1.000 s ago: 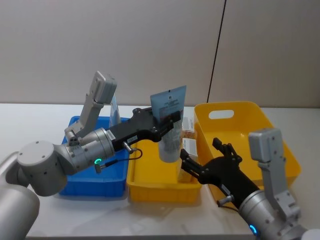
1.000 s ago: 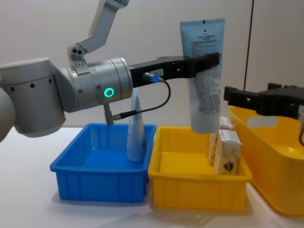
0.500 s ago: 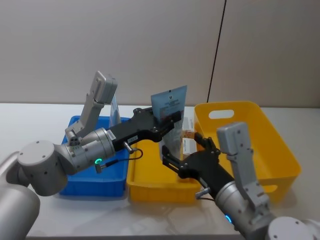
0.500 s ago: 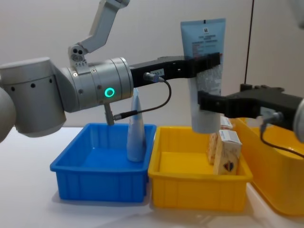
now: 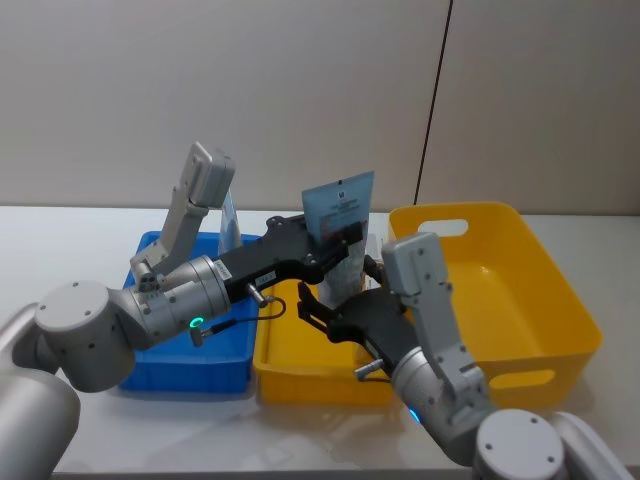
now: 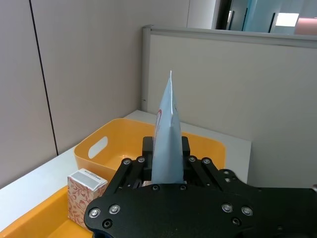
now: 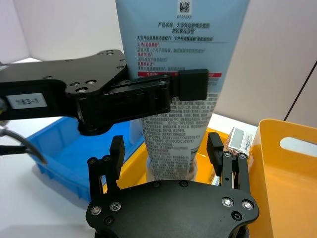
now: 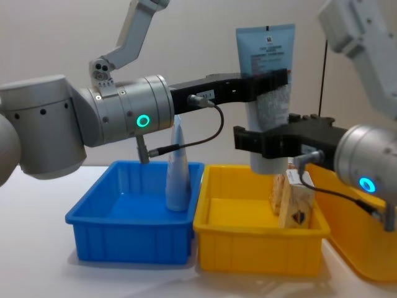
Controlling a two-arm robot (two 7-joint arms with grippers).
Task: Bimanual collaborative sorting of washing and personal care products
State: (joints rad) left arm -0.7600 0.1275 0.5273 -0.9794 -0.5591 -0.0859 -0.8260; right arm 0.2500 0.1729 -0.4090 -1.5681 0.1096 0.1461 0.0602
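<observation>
My left gripper (image 8: 270, 81): jaws clamped on the tube (image 8: 263, 49) about halfway up; the tube hangs upright, flat crimped end up and round end down, over the yellow bin (image 8: 260, 251); the printed side faces my right wrist camera.

My right gripper (image 7: 166, 148): jaws spread wide, one finger on each side of the tube's lower part; the right wrist view shows a gap on both sides, so they are not touching it and hold nothing.

Change from a second ago: my right gripper was just to the right of the tube; half a second ago it was partway around the tube; now it straddles it; the jaws were spread the same way throughout. My left gripper and the tube have not moved; the bins and their contents are unchanged.

Containers:
- the blue bin (image 8: 130, 242) sits on the desk (image 8: 37, 261) to the left, with a second tube (image 8: 178, 174) standing in it, narrow end up, near its back right corner;
- the yellow bin is just beside it in the middle, with cartons (image 8: 291, 198) standing at its right end, the front one bearing a dark mark and a speckled one behind it;
- the big yellow tub is farthest right, handle slot in its far wall.
</observation>
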